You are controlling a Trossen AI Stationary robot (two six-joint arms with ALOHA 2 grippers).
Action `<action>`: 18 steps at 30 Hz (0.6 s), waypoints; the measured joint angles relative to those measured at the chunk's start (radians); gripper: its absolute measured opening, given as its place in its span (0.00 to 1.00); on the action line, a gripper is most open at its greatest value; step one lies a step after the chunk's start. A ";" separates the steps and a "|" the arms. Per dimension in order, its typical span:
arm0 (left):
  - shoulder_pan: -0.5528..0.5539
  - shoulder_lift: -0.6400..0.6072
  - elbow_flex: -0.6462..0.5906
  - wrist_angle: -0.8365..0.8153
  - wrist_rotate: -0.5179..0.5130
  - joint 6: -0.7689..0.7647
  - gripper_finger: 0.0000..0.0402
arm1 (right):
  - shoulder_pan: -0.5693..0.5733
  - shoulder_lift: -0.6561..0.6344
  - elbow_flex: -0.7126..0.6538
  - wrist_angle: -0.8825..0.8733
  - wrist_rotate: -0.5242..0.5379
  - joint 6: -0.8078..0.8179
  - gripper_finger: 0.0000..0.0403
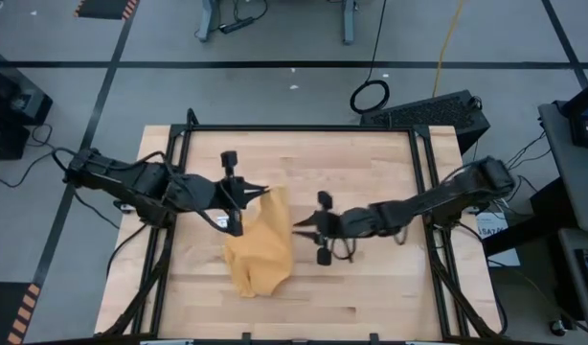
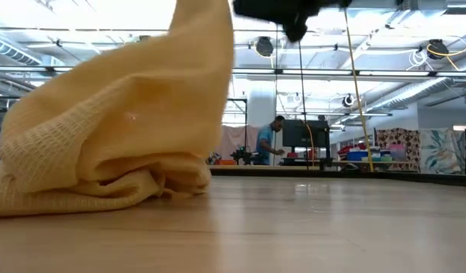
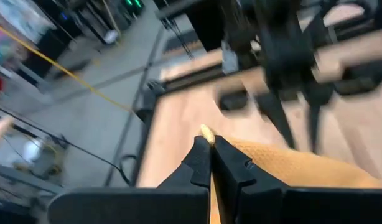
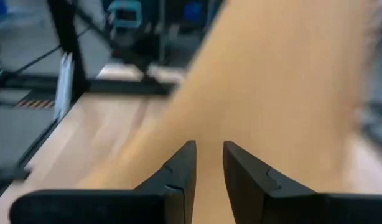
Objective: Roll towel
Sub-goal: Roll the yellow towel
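While your left gripper (image 3: 209,144) pinches it, the plain mustard-yellow cloth towel (image 1: 259,244) hangs lifted.
Right gripper (image 1: 300,229): fingers parted, released, just beside the cloth.

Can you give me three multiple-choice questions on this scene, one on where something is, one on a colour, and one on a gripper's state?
1. Where is the towel on the table?
A. Left of centre, beside the left gripper
B. At the far right edge
C. On the floor

2. What colour is the towel?
A. Blue
B. Mustard yellow
C. White

3. What is the left gripper doing?
A. Open above bare wood
B. Shut on a cup
C. Shut on the towel

Answers:
1. A: the high view shows the towel left of the table's centre, reaching up to the left gripper.
2. B: it shows plain yellow in every view.
3. C: the left wrist view shows the fingers closed with a yellow tip of cloth pinched between them, and the low view shows one end of the towel lifted off the wood.
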 joint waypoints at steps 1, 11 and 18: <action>0.000 0.008 0.000 -0.016 0.016 -0.014 0.01 | 0.007 -0.031 0.000 -0.004 0.026 -0.026 0.18; -0.010 0.123 -0.002 -0.035 0.166 -0.026 0.01 | -0.021 -0.119 0.001 0.032 -0.043 -0.084 0.18; -0.011 0.210 -0.002 -0.005 0.283 0.036 0.01 | -0.048 -0.062 0.001 0.019 -0.159 -0.063 0.35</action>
